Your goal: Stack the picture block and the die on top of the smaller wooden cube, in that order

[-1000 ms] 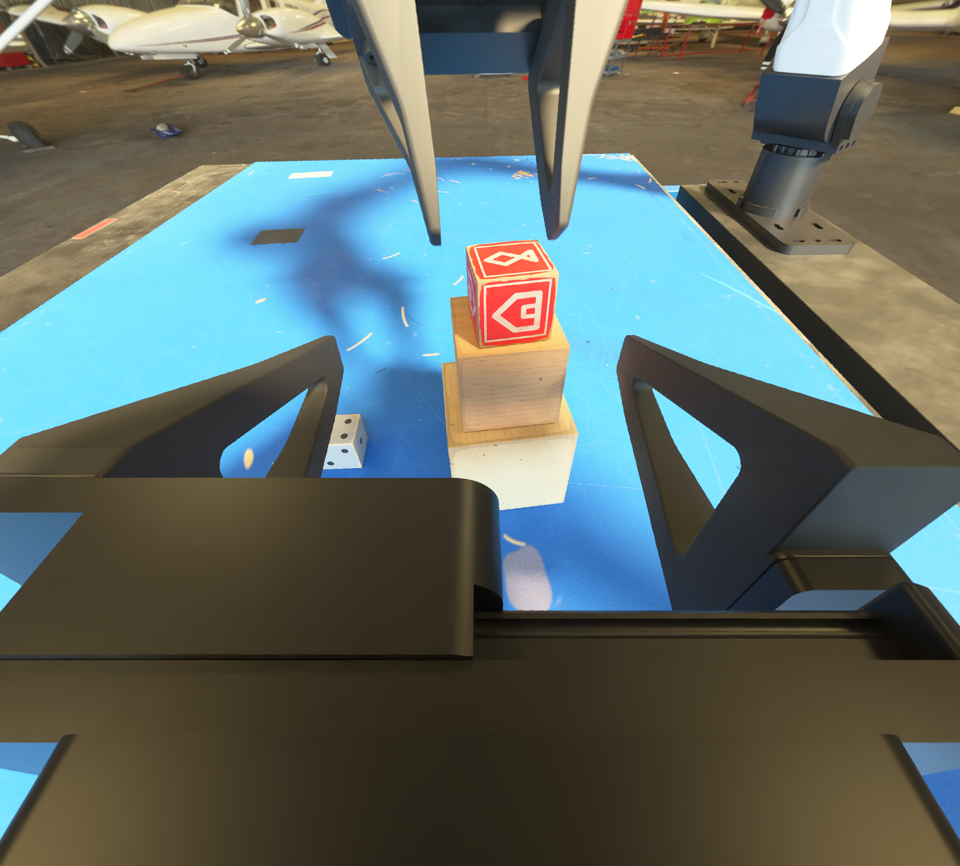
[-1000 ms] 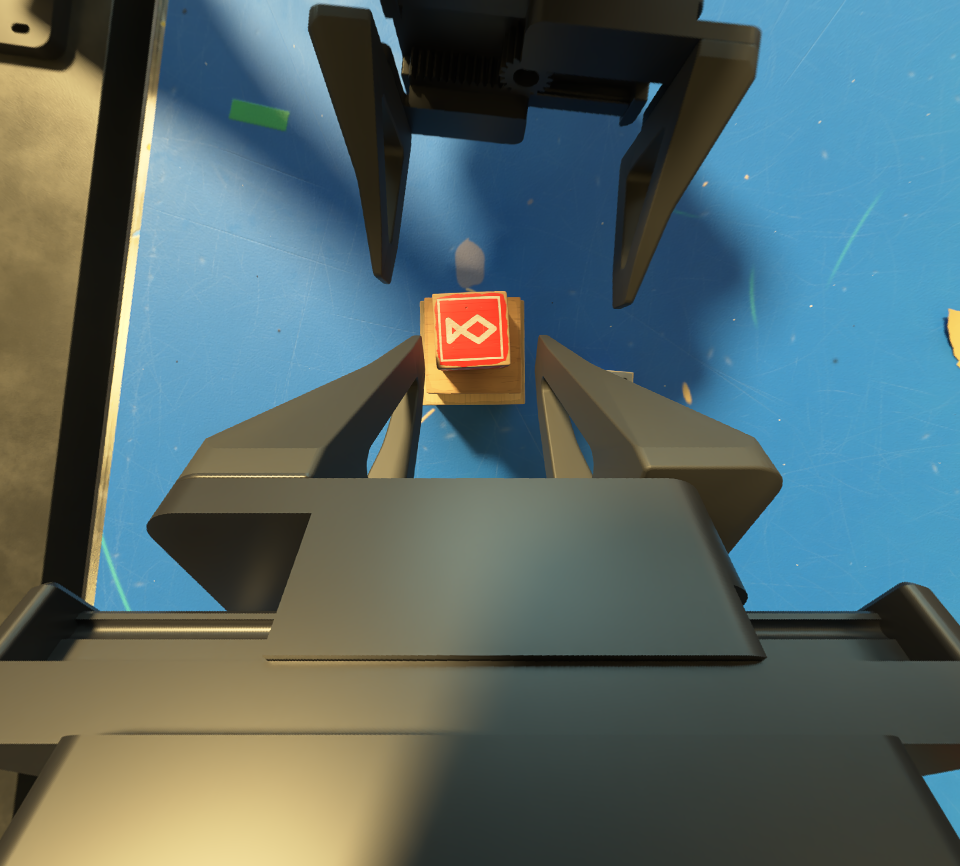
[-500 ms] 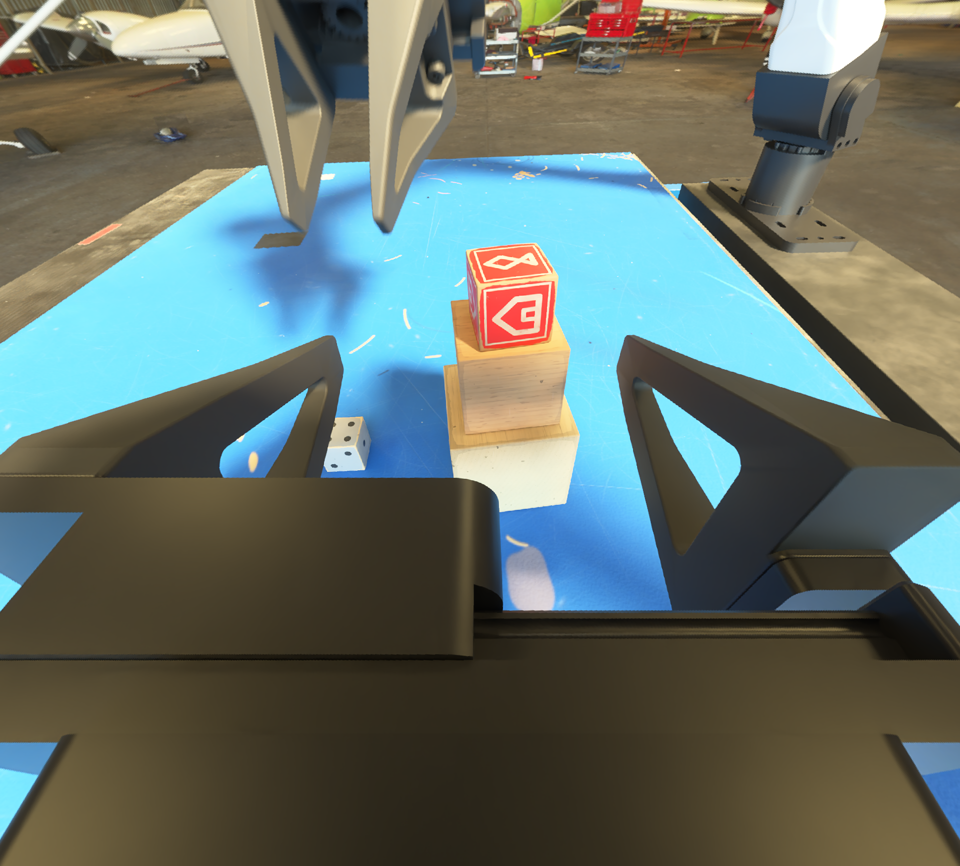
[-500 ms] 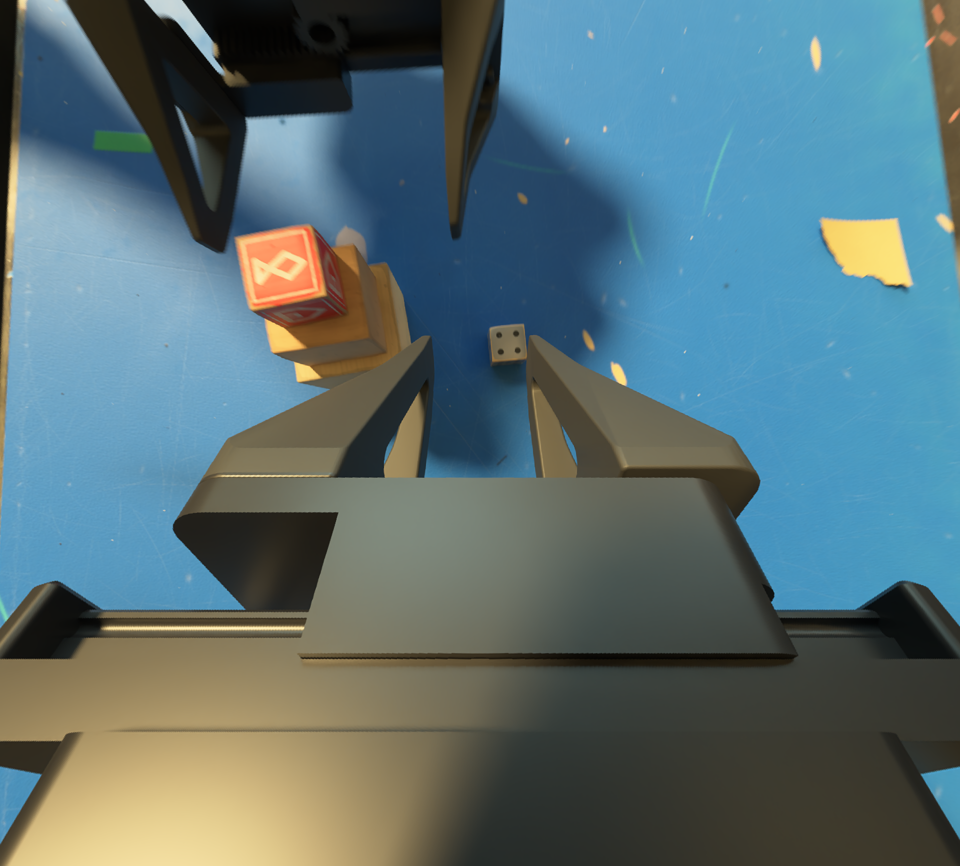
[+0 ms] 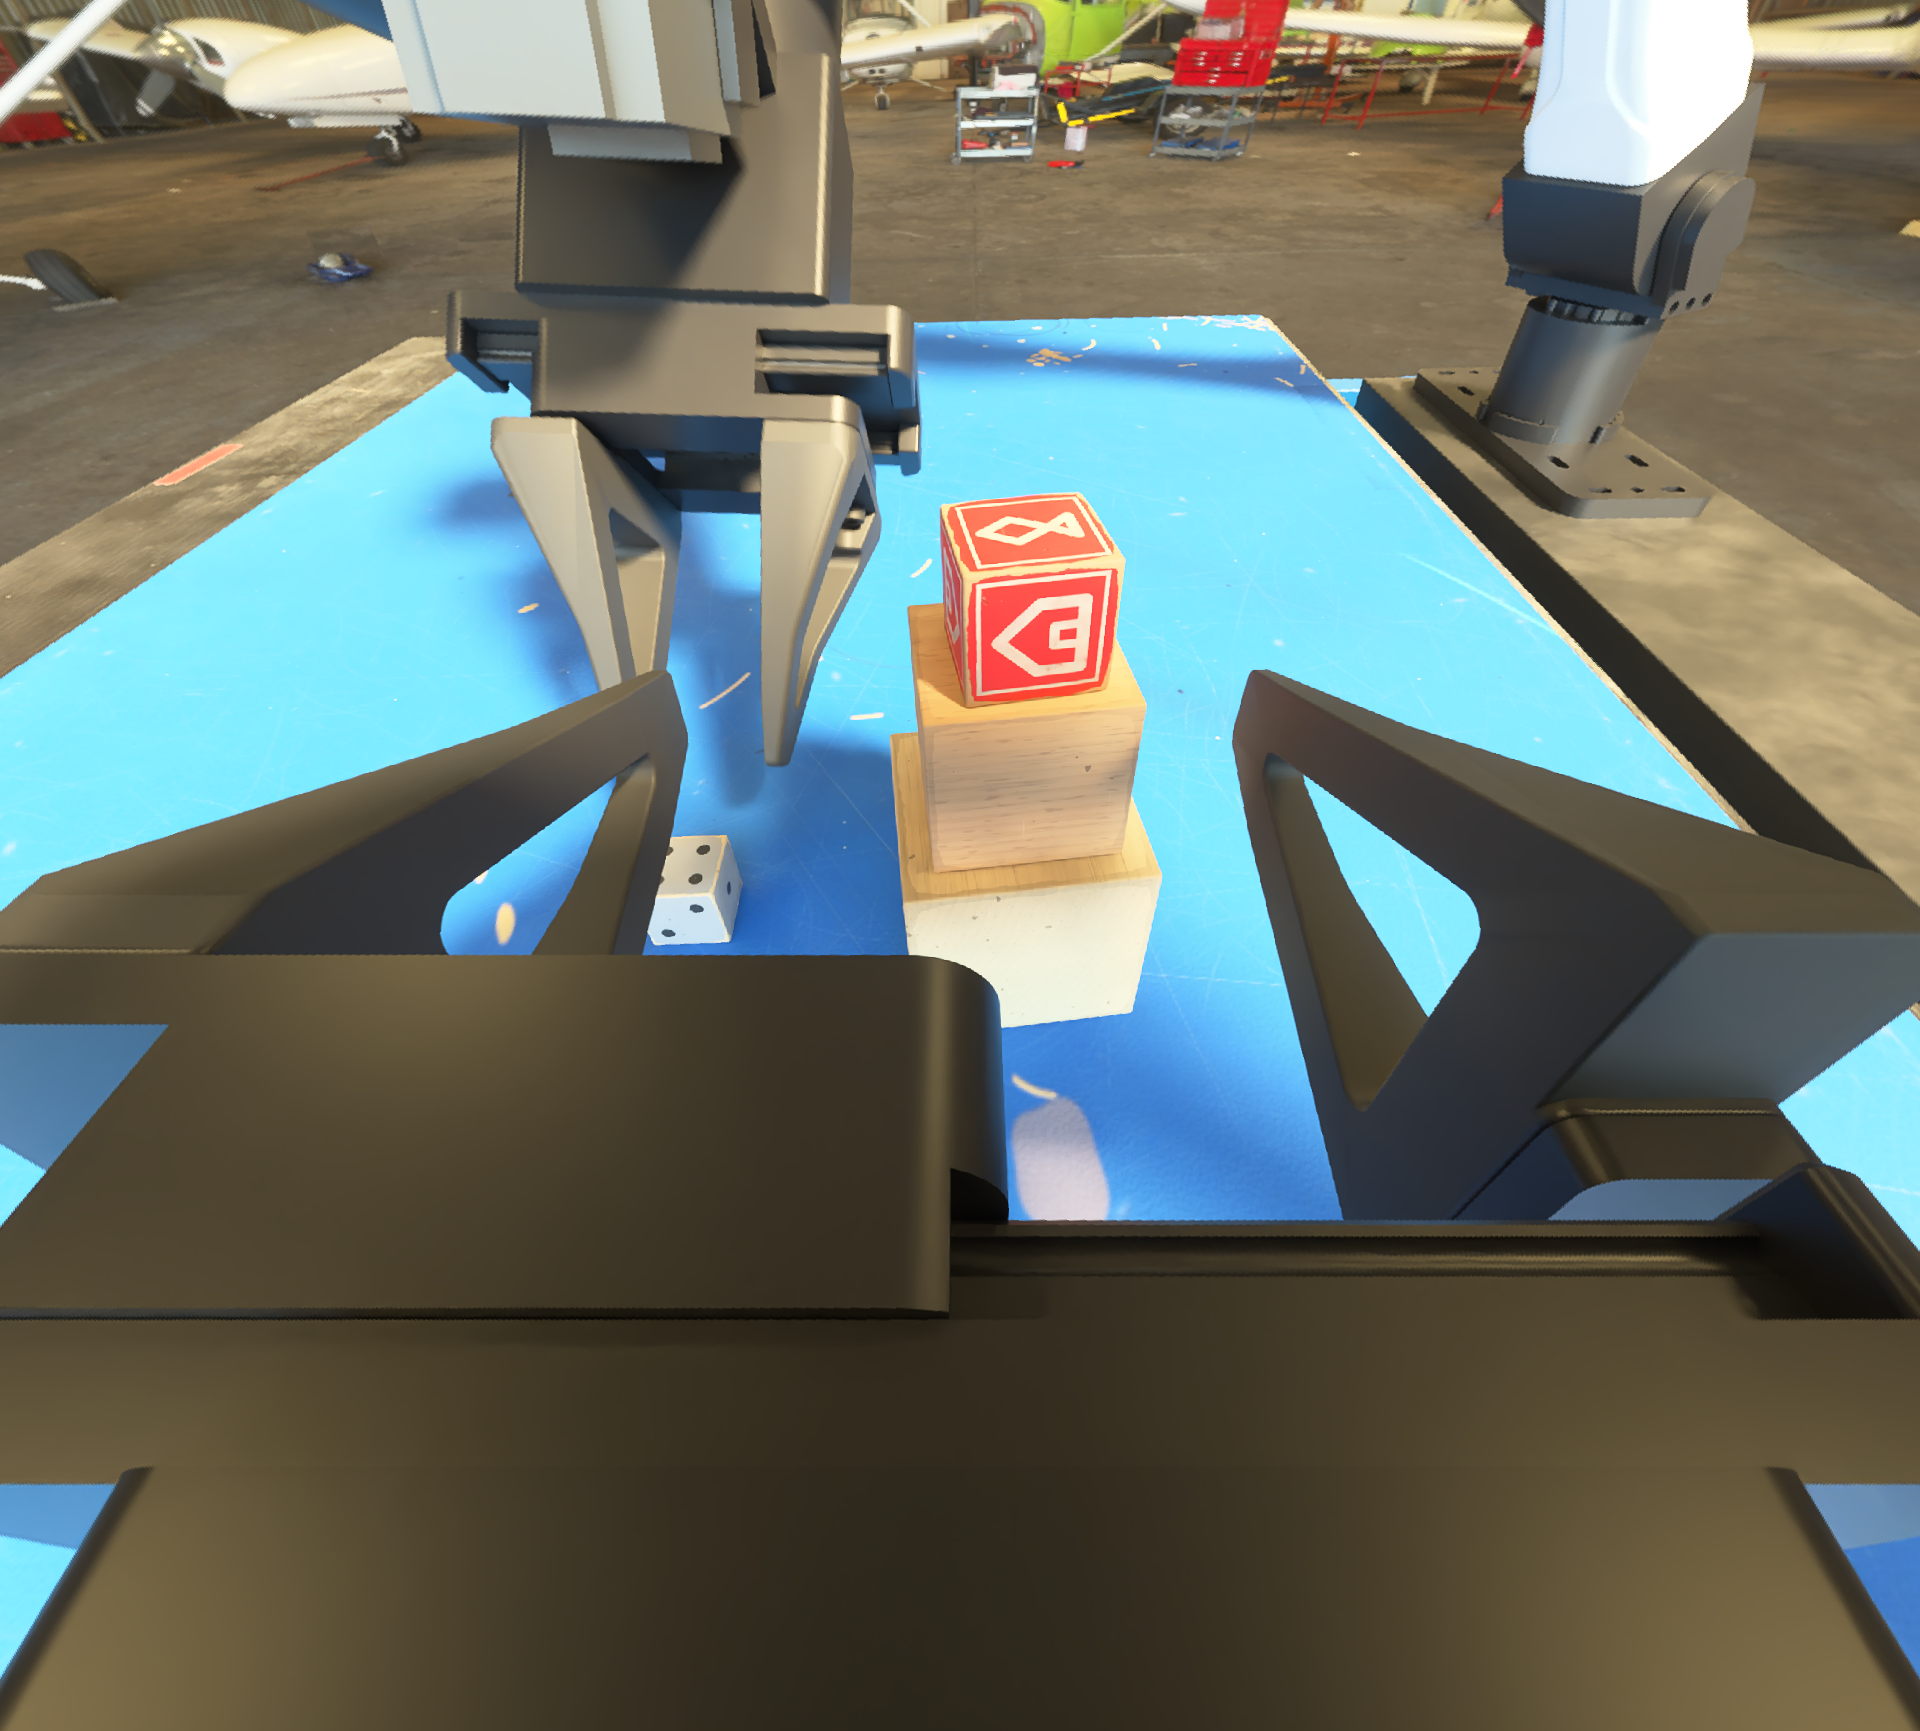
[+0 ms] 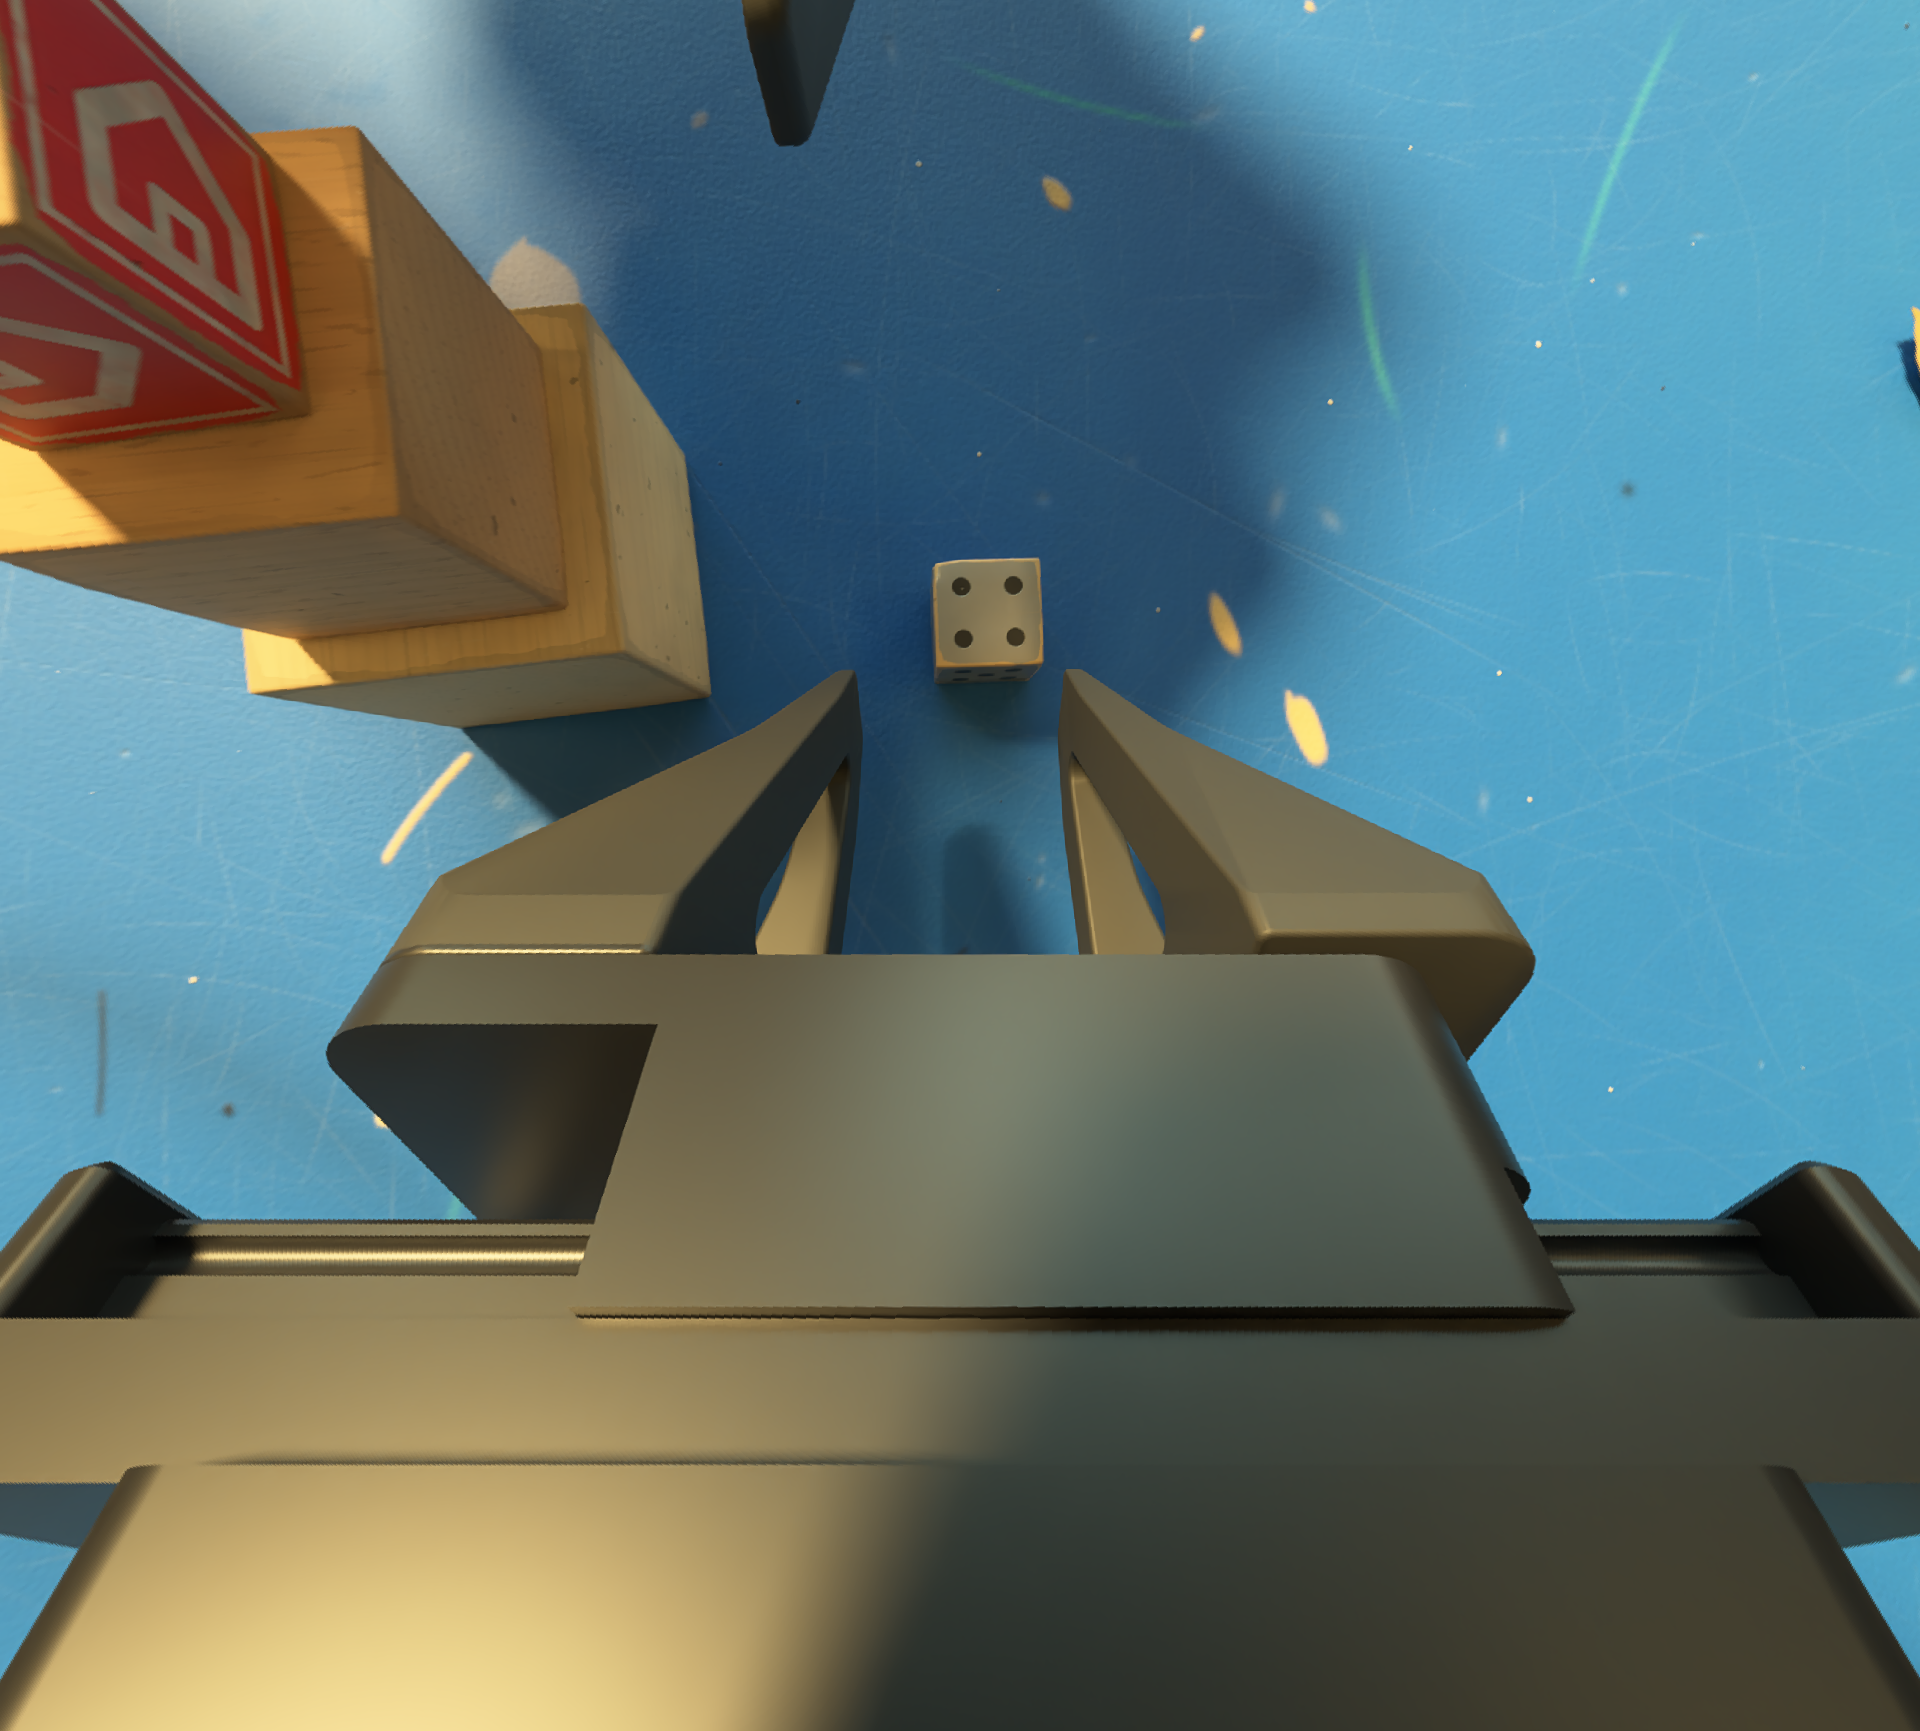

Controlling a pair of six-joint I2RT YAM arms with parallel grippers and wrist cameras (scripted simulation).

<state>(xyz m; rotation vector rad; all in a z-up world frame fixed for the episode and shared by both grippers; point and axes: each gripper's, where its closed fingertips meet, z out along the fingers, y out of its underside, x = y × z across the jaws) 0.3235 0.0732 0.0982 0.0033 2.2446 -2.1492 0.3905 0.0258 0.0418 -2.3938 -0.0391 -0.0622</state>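
The red picture block [image 5: 1029, 601] sits on the smaller wooden cube [image 5: 1029, 777], which stands on a larger pale wooden cube [image 5: 1023, 943]. The white die [image 5: 694, 892] lies on the blue table left of the stack, partly hidden by my left gripper's finger. My left gripper [image 5: 961, 689] is wide open and empty, facing the stack. My right gripper [image 5: 701, 715] hangs open just above the die. In the right wrist view the die [image 6: 987, 619] lies just beyond my right gripper [image 6: 961, 675], with the picture block [image 6: 135, 227] and smaller cube [image 6: 416, 434] at left.
The blue table [image 5: 1299, 538] ends in grey borders on both sides. The right arm's base [image 5: 1558, 434] is bolted at the back right. One finger of the left gripper [image 6: 795, 19] reaches in at the top of the right wrist view. Aircraft stand far behind.
My right gripper has moved from above the stack over to the die and come down close to it, still open. The left gripper and the stack have not moved.
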